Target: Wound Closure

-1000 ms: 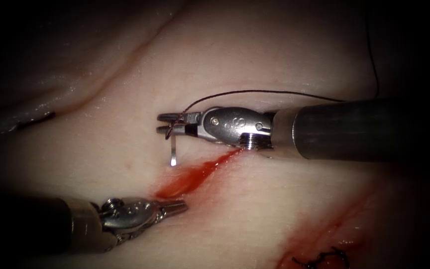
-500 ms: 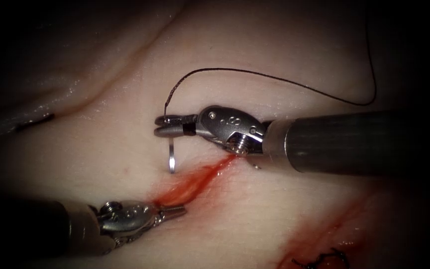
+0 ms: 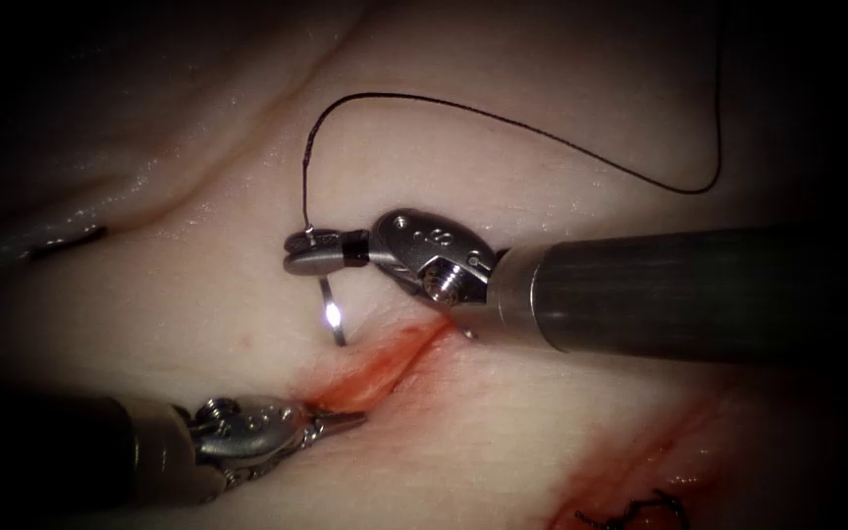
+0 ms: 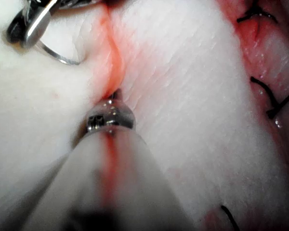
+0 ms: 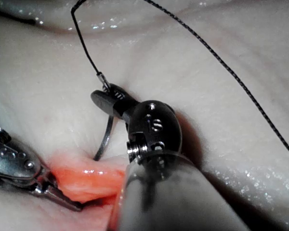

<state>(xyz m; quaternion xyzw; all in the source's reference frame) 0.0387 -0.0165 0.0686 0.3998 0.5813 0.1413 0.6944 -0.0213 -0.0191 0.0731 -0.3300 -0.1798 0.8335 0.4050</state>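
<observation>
My right tool [image 3: 308,253] comes in from the right, jaws shut on the curved needle [image 3: 331,309] close to its thread end. The needle hangs down from the jaws, and its tip meets the tissue [image 3: 198,294] at the left lip of the red cut [image 3: 385,368]. I cannot tell whether the tip has entered. Dark thread [image 3: 503,120] rises from the needle's end in a tall loop and runs off to the right. My left tool [image 3: 345,420] lies low on the left, jaws shut on nothing, tips pressed against the cut's lower end [image 5: 86,180].
A second red wound with dark stitches [image 3: 640,508] lies at the lower right; the same stitches [image 4: 272,98] appear in the left wrist view. The right tool's thick shaft [image 3: 689,294] spans the tissue right of the cut. A pale fold [image 3: 208,167] runs across the upper left.
The right tool has rolled its wrist and shifted left, swinging the needle tip down onto the cut's left lip. The thread loop has lifted higher. The left tool has barely moved.
</observation>
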